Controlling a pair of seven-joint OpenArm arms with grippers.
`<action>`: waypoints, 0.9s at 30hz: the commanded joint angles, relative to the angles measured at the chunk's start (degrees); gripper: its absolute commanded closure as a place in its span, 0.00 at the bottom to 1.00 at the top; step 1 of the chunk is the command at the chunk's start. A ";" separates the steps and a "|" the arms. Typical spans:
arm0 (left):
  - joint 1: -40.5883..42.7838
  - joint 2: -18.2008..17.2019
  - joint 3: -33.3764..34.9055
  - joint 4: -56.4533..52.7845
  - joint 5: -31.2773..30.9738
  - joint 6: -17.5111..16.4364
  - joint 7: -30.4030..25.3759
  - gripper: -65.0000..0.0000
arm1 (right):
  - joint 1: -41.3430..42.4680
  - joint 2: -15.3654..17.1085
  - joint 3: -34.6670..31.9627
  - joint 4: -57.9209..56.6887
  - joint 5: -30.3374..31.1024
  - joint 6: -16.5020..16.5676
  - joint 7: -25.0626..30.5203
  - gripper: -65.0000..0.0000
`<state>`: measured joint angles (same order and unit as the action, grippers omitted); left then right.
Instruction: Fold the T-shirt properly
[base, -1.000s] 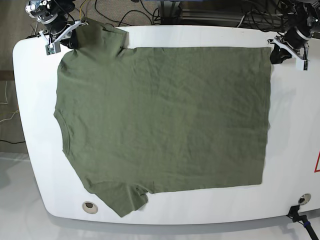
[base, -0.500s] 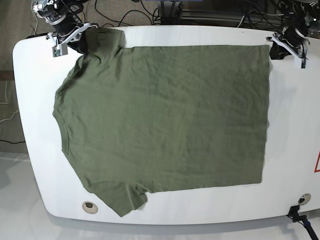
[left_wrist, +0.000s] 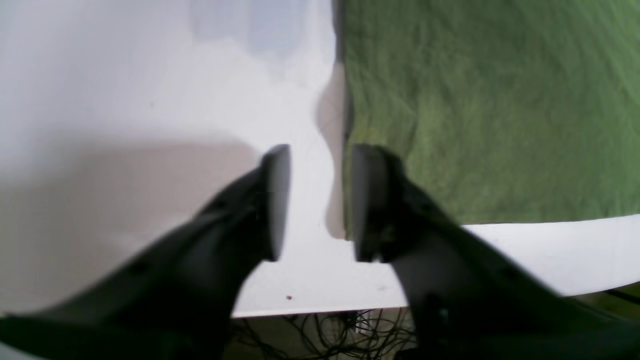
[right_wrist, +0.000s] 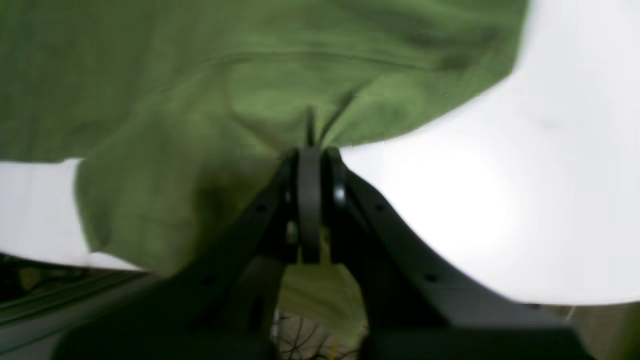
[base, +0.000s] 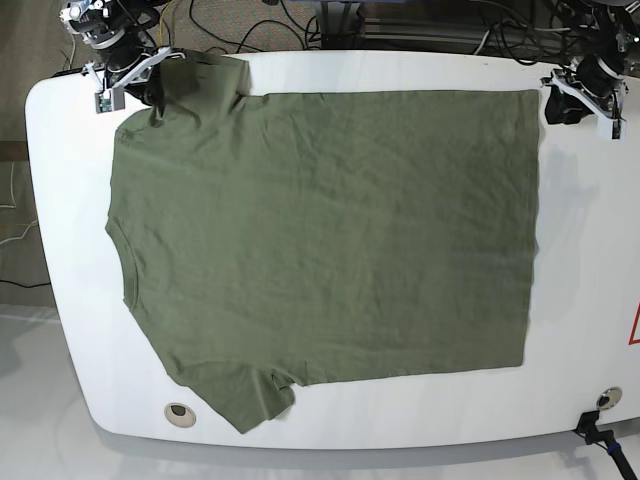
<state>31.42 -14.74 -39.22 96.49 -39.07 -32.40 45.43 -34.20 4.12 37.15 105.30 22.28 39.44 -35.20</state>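
The olive-green T-shirt (base: 330, 240) lies spread flat on the white table (base: 590, 250), neck to the left and hem to the right. My right gripper (base: 152, 90) is at the far-left sleeve. In the right wrist view it (right_wrist: 311, 155) is shut on a bunched fold of the shirt (right_wrist: 200, 100). My left gripper (base: 556, 106) is at the far-right hem corner. In the left wrist view it (left_wrist: 315, 200) is open and empty, with one finger (left_wrist: 370, 200) just over the shirt's edge (left_wrist: 500, 100) and the other over bare table.
A round grommet (base: 179, 411) sits near the table's front left edge. A black clamp (base: 600, 430) is at the front right corner. Cables (base: 300, 30) run behind the table. A red mark (base: 634, 325) shows at the right edge.
My right gripper swung right and then back left with the sleeve, straightening the far shoulder edge. The far hem edge shifted slightly back. My left gripper barely moved.
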 joint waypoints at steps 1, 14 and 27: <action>0.19 -0.95 -0.47 0.96 -0.97 -0.26 -0.99 0.67 | -0.13 0.58 0.17 0.77 0.79 0.52 1.13 0.97; -0.17 -0.86 -0.47 0.96 -0.97 -5.36 -0.99 0.31 | -0.05 0.50 0.17 0.59 0.79 0.52 1.13 0.97; -0.17 0.54 0.06 -2.20 -1.06 -5.53 -0.46 0.29 | -0.05 0.50 0.17 0.59 0.79 0.52 1.13 0.97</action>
<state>30.94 -13.32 -38.81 94.83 -39.46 -37.63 45.45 -34.00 4.10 36.95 105.21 22.33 39.48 -35.18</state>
